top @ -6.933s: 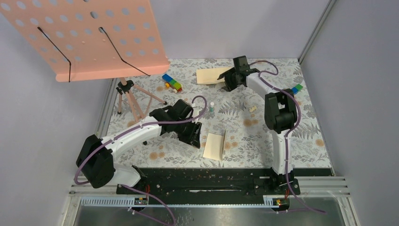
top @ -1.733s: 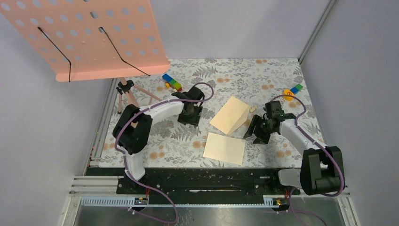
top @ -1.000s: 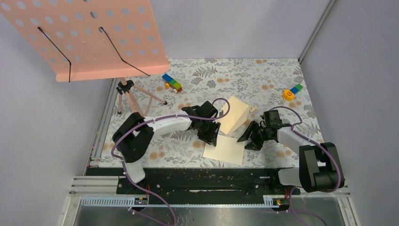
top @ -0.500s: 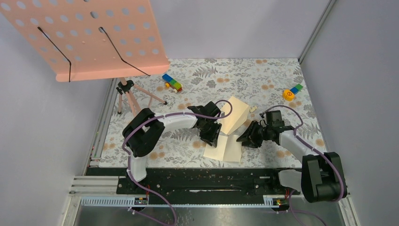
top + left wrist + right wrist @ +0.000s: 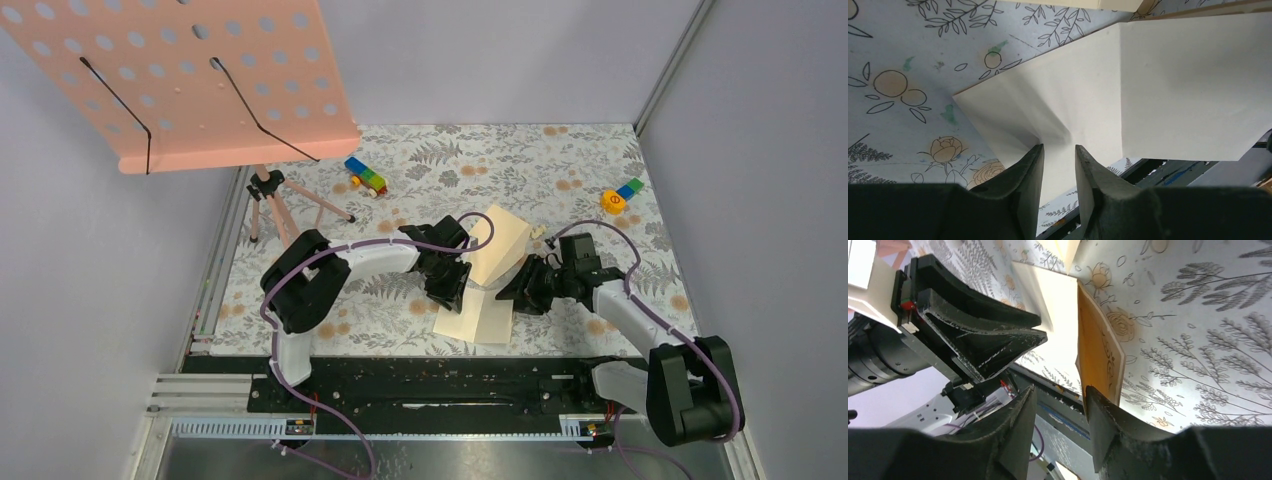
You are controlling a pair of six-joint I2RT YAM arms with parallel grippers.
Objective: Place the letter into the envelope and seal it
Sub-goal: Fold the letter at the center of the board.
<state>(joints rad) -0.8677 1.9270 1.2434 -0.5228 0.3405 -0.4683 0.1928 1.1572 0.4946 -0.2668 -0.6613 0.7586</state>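
– Half the letter (image 5: 470, 322) is tipping up now, lower centre of the top view. A second back it's dead flat. So it's mid-fold I reckon, nowhere near going into the envelope (image 5: 500, 240) propped at a tilt just above it.

– Yep. The right gripper (image 5: 1060, 392) is roughly half open and gripping nothing, one finger (image 5: 1100, 415) just nudging the raised right edge. The left gripper (image 5: 1059, 150) shows a narrow gap, tips down on the letter's left part. Can't tell if it's pinching a pucker.

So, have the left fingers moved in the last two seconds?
Yes. The left fingers moved away from the toy blocks, toward the near edge, over the letter.
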